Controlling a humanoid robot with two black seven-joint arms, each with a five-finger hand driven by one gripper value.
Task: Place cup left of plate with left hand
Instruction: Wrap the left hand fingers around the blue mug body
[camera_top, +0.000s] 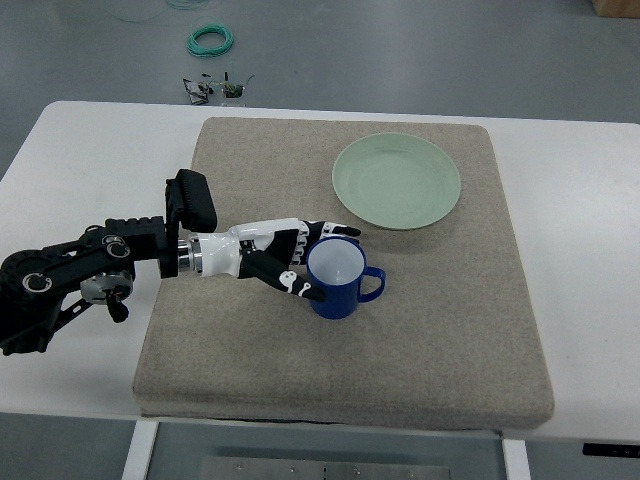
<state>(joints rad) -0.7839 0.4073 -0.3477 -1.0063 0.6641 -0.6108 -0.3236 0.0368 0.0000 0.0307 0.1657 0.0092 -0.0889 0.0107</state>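
White worktop carries a grey mat | blue cup stands upright on mat, below-left of green plate, handle pointing right | left hand is open, with fingers either side of cup from its left | likely rigid, light, smooth; grip the body, opposite the handle, keep upright.
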